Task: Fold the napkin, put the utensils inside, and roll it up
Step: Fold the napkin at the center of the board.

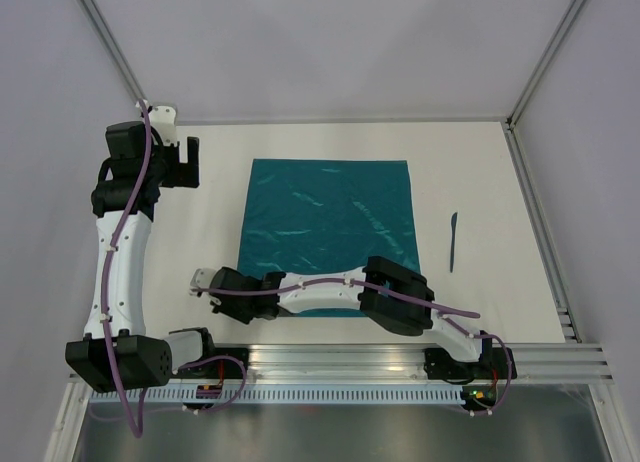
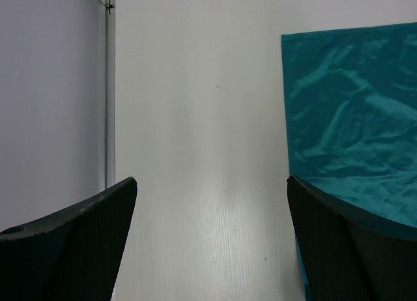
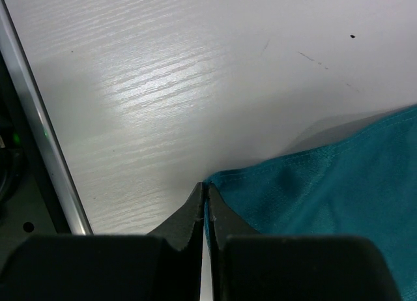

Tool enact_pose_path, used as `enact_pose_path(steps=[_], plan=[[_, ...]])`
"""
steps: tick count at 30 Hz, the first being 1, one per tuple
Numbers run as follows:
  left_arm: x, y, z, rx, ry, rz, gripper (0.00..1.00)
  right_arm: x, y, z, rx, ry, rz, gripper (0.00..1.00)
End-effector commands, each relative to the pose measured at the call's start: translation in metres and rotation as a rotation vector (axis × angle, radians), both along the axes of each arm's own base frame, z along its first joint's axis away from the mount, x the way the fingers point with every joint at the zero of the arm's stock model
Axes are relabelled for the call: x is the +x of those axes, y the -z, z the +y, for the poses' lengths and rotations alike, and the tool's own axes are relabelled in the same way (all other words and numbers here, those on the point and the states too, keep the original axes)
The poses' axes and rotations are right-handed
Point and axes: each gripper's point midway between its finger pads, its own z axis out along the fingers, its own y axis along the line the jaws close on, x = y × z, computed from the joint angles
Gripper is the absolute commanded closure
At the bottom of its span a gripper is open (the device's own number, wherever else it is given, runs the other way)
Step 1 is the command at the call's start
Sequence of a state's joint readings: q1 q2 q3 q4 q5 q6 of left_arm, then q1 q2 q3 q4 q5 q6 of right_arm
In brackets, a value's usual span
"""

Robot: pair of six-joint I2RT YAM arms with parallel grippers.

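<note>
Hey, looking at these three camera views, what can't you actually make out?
- Top view: the near edge of the napkin is covered by the right arm.
- Top view: the utensil is too small to tell its type; neither wrist view shows it.
- Right wrist view: the right gripper hides how much cloth it pinches.
- Left wrist view: the frame edge cuts off the napkin's right side.
</note>
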State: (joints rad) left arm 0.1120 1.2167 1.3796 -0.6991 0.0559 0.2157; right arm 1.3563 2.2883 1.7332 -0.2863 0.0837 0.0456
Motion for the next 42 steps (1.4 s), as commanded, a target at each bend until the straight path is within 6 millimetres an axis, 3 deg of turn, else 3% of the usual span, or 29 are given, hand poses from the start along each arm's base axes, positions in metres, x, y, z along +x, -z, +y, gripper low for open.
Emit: enact_pose_path(steps=[1, 12, 20, 29, 37, 42], plan=[[0.004, -0.004, 0.000, 0.007, 0.017, -0.024, 0.00, 0.008, -0.026, 0.000, 0.010, 0.000, -0.020, 0.93], [0.005, -0.005, -0.002, -0.004, 0.022, -0.030, 0.00, 0.018, -0.076, 0.006, 0.081, 0.000, -0.046, 0.93], [0.005, -0.004, -0.005, -0.015, 0.032, -0.027, 0.00, 0.047, -0.096, -0.008, 0.083, 0.030, -0.093, 1.00], [0.008, 0.003, -0.010, -0.040, 0.049, -0.017, 0.01, 0.107, -0.113, -0.053, 0.091, 0.144, -0.127, 1.00], [0.009, 0.005, -0.013, -0.061, 0.061, -0.020, 0.01, 0.166, -0.109, -0.117, 0.062, 0.277, -0.129, 1.00], [0.010, 0.007, -0.016, -0.069, 0.072, -0.017, 0.01, 0.208, -0.116, -0.158, 0.073, 0.372, -0.144, 1.00]])
